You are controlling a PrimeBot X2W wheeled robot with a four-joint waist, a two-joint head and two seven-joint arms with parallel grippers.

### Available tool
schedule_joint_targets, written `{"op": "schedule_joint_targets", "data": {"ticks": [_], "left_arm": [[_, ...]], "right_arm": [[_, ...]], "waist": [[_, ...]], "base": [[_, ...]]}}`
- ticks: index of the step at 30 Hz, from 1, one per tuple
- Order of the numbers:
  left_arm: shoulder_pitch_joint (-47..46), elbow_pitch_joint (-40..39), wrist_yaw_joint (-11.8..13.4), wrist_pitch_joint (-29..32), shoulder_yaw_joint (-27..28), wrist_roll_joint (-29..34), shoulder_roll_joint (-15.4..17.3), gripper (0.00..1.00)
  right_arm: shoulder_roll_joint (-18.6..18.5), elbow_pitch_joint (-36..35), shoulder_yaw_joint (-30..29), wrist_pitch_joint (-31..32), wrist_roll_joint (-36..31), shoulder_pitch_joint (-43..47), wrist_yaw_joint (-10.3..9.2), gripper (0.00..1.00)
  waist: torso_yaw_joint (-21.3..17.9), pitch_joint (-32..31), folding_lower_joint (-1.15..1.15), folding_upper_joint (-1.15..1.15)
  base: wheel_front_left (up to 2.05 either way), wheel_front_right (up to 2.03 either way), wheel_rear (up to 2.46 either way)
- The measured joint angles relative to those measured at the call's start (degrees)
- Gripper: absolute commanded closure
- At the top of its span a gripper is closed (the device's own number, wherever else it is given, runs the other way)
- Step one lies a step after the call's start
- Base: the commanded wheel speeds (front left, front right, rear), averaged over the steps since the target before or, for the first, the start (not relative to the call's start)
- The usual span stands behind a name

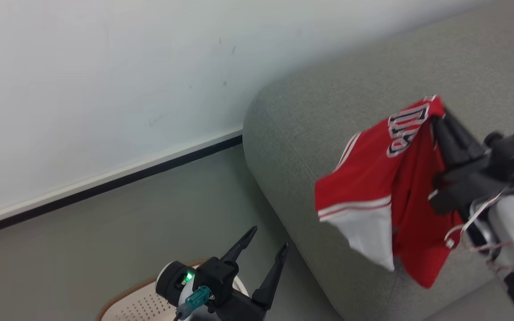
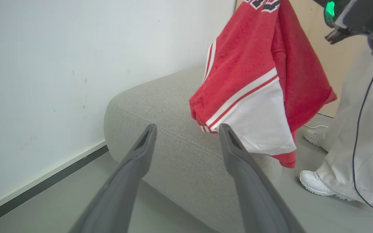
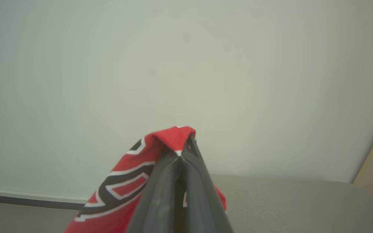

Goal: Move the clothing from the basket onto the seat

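A red jersey [image 1: 373, 178] with white stripe trim and dark lettering hangs in the air over the light-grey seat [image 1: 310, 120]. My right gripper [image 1: 437, 117] is shut on its top edge, and the cloth drapes down from the fingertips. The same jersey [image 2: 254, 81] hangs over the seat [image 2: 160, 129] in the left wrist view, and its pinched corner [image 3: 170, 137] sticks out past the closed fingers in the right wrist view. My left gripper [image 1: 269, 238] stands open and empty at the bottom, just above the cream basket [image 1: 136, 305], whose inside is hidden.
A white wall [image 1: 105, 80] with a dark baseboard [image 1: 105, 185] runs behind the grey floor [image 1: 105, 232]. A person in pale trousers [image 2: 364, 129] and white shoes [image 2: 314, 184] stands beside the seat's far side.
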Motion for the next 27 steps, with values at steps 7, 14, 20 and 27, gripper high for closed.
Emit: {"op": "schedule_joint_targets", "data": {"ticks": [7,14,20,27], "left_arm": [[-2.27,-2.08,0.48,0.04,0.64,1.10,1.42,0.00],[-5.71,-5.03,0.98,0.71,1.51,3.21,2.79,0.00],[-8.12,-7.73,1.26,2.05,1.82,4.26,3.47,0.00],[-10.48,-10.14,1.58,3.71,2.07,6.08,4.17,0.00]], "right_arm": [[-1.34,4.27,-3.65,0.23,1.03,-10.44,1.18,1.00],[-4.33,12.77,-7.89,1.53,1.59,-22.37,1.37,1.00],[-7.32,17.53,-9.59,2.09,1.57,-28.91,1.37,1.00],[-9.09,21.70,-10.82,2.07,1.57,-33.26,1.63,1.00]], "waist": [[1.45,3.36,0.01,0.00],[3.65,8.04,0.01,0.00],[5.66,12.34,0.01,0.01],[7.58,17.66,0.02,0.01]], "base": [[0.00,0.00,0.00],[0.00,0.00,0.00],[0.00,0.00,0.00],[0.00,0.00,0.00]]}}
